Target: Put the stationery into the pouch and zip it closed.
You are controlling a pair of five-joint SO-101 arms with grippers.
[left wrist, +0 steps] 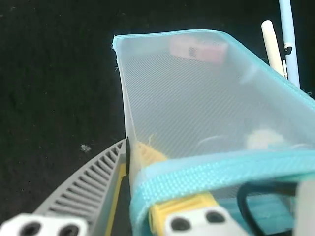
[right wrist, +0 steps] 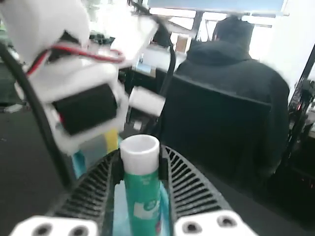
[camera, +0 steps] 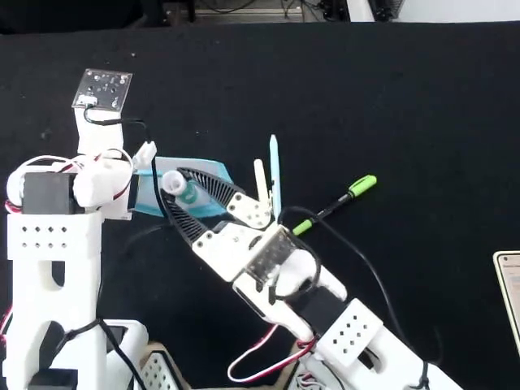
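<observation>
The teal mesh pouch (camera: pixel 207 180) (left wrist: pixel 197 108) is held up by its zipper edge, with my left gripper (camera: pixel 146 191) (left wrist: pixel 132 169) shut on it. My right gripper (camera: pixel 185 195) (right wrist: pixel 140 162) is shut on a green glue stick (camera: pixel 185 193) (right wrist: pixel 142 191) with a white cap, held right at the pouch's mouth. A white pen (camera: pixel 261 183) (left wrist: pixel 272 44), a light blue pen (camera: pixel 275 171) (left wrist: pixel 289 39) and a green-capped marker (camera: pixel 341 199) lie on the black table just right of the pouch. Something pinkish (left wrist: pixel 199 48) shows through the mesh.
The right arm's body (camera: pixel 276 260) stretches from the lower right across the pens' near ends. A white flat object (camera: pixel 509 292) lies at the table's right edge. The black table (camera: pixel 390 97) runs open to the back and right.
</observation>
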